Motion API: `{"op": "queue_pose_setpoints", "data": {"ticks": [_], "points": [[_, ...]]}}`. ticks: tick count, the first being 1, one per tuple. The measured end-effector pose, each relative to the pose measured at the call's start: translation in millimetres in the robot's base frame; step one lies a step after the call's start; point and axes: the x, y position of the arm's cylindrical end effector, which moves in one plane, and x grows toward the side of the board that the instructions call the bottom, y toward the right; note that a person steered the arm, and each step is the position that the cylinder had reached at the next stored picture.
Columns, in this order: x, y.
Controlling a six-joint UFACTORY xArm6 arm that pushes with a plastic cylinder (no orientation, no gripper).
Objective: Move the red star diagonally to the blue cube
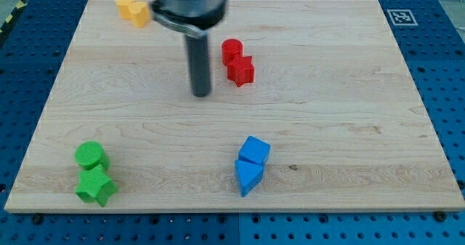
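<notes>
Pincer: none fitted, so nothing to spread or press together; just a dark rod [200, 63] ending in my tip [201, 94], touching no block. Planted on bare wood of the board [349, 114], left of centre and nearer the top edge than the bottom.

Red star [241, 72] just to the right of my tip and a shade nearer the top edge, with a clear gap between. Sits close to the middle of the board's width, in the top half. Small, squat, glossy red, with blunt points hard to count from here. Touching, or all but touching, a red cylinder [231, 50] on its top-edge side.

Blue cube [255, 150] well apart from the red star, toward the bottom edge and slightly right, pressed against a blue wedge [248, 177] nearer that edge. Hence the travel line for the red star: down toward the bottom edge, ending off a corner of the blue cube rather than square against a face.

Wrong side for that push at present: off the red star's left flank, slightly below. Probably calls for a loop round to its top-edge shoulder, squeezing past the red cylinder without nudging it. No real long axis to mind; likely to spin under an off-centre shove.

Elsewhere: yellow blocks [132, 9] near the top-left corner, green cylinder [91, 155] and green star [95, 186] near the bottom-left corner, all well clear of that line.
</notes>
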Motion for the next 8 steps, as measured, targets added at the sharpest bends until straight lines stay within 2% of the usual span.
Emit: {"op": "queue_pose_setpoints", "data": {"ticks": [1, 2, 5, 6, 7, 8], "points": [[-18.9, 1.6], [-18.9, 2.0], [-18.9, 106.2], [-18.9, 105.8], [-20.3, 73.4], [-44.1, 48.3]]}}
